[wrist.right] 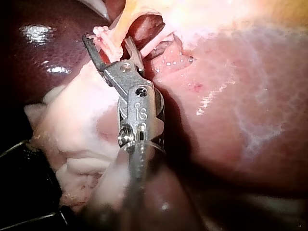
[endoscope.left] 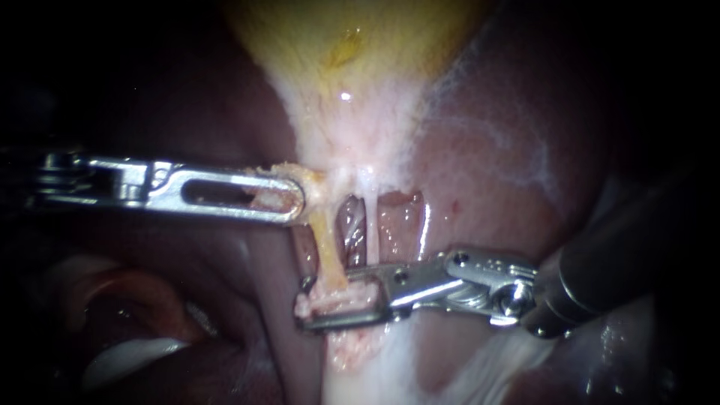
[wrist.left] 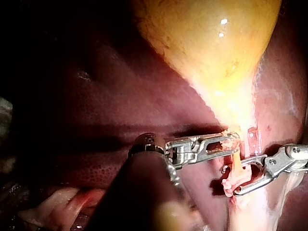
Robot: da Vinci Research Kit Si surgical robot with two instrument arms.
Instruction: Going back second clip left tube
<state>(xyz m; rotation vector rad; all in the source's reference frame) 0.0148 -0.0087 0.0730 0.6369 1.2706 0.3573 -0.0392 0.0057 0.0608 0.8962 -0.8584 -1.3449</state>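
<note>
The yellow gallbladder (endoscope.left: 352, 45) narrows down to two thin tubes over the liver (endoscope.left: 487, 172). The left tube (endoscope.left: 330, 247) is yellowish; a paler right tube (endoscope.left: 369, 225) runs beside it. My left instrument (endoscope.left: 294, 196) comes in level, its slotted jaws shut on yellowish tissue at the left tube's upper end, as the left wrist view (wrist.left: 233, 143) also shows. My right instrument (endoscope.left: 307, 304) is lower down with its jaws open, one on each side of the left tube's lower end and pinkish clips. In the right wrist view (wrist.right: 103, 43) a pale strand (wrist.right: 111, 44) crosses the gap. I see clips across the left tube's lower end.
White fatty tissue (endoscope.left: 390, 375) spreads below the tubes under the right instrument. Reddish folds (endoscope.left: 135, 300) lie at the lower left. A dark window of exposed tissue (endoscope.left: 397, 225) sits between and beside the tubes. Dark liver surface (wrist.left: 120, 110) extends ahead of the left instrument.
</note>
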